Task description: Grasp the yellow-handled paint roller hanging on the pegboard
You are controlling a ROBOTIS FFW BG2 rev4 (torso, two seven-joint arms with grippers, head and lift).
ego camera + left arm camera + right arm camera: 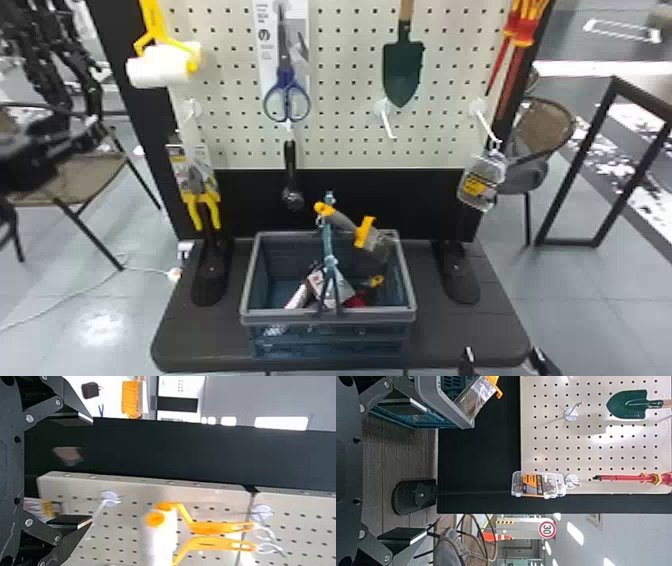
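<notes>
Yellow-handled paint roller [160, 67] hangs ungrasped near left edge of pegboard [345, 90]. Left jaws spread, empty; right jaws likewise. Final approach and grip apparently left to do.

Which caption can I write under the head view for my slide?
Yellow-handled paint roller, blue-handled scissors and green trowel hanging on a pegboard, with a loaded basket on the dark table below.

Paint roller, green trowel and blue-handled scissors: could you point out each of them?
Paint roller [157, 67]: head view, on its white sleeve.
Green trowel [627, 409]: right wrist view, on the blade.
Blue-handled scissors [286, 76]: head view, on the blue plastic just above the finger loops.
</notes>
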